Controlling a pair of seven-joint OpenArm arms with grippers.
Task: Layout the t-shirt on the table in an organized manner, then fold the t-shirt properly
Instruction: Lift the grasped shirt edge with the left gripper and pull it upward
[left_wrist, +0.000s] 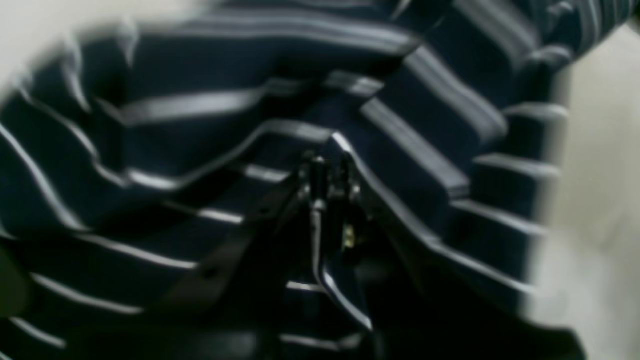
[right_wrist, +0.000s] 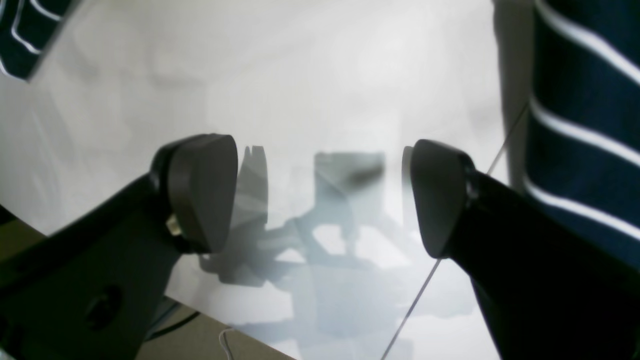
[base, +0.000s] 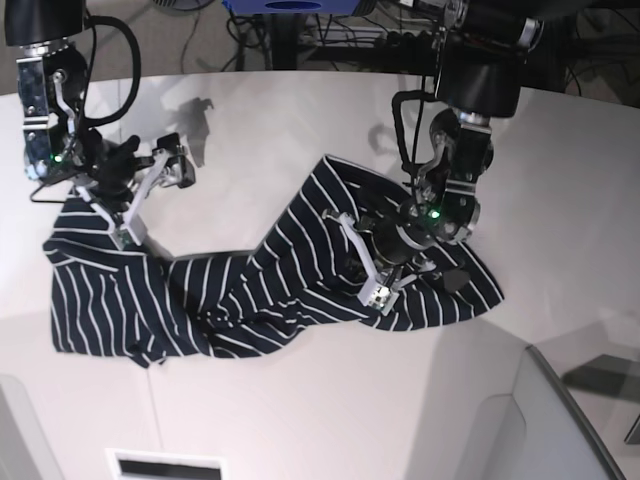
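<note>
1. The t-shirt (base: 250, 290), dark with thin white stripes, lies crumpled across the white table (base: 300, 410). In the base view it runs from about 9 o'clock, through a twisted middle, up toward 2 o'clock.
2. The left hand (base: 375, 278) sits on that view's right, pressed down into the cloth near the shirt's upper right part. Its jaws are clenched, and the left wrist view shows folds of striped cloth gathered around the fingertips, so it appears to be grasping the t-shirt.
3. The right hand (right_wrist: 320, 195) is on the base view's left, at about 10 o'clock, just above the shirt's far left part. Its jaws are spread wide and hold nothing; its own camera shows bare table between the pads (right_wrist: 205, 192), with striped cloth at 3 o'clock.
4. The step in hand looks like spreading the shirt flat. It is far from laid out, and no fold has begun.
5. To do it well, the right hand should probably pinch a single edge layer nearby, then both hands draw apart slowly to untwist the middle.
6. Risk: a grip on bunched layers would drag the wrinkles along.
</note>
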